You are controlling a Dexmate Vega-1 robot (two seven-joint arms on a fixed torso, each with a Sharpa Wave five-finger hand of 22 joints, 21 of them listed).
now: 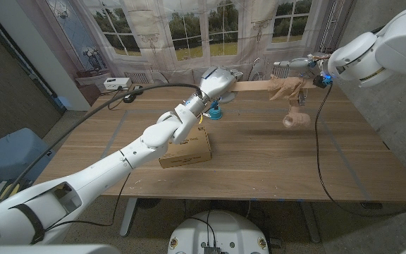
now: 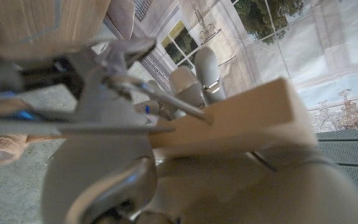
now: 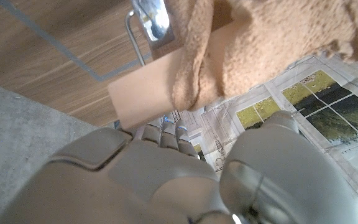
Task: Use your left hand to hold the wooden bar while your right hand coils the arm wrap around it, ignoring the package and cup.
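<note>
The left robot hand (image 1: 217, 83) grips one end of the wooden bar (image 1: 252, 87) above the desk (image 1: 259, 162), while the right robot hand (image 1: 303, 69) releases the arm wrap (image 1: 287, 88) draped on its far end, roll dangling.

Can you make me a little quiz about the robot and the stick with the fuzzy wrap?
1. True or false: the left hand holds the wooden bar.
2. Where is the rolled end of the arm wrap? A) hanging below the bar B) on the package
3. Fill in: the blue cup stands on the ____.

Key: 1 true; 2 A; 3 table.
</note>
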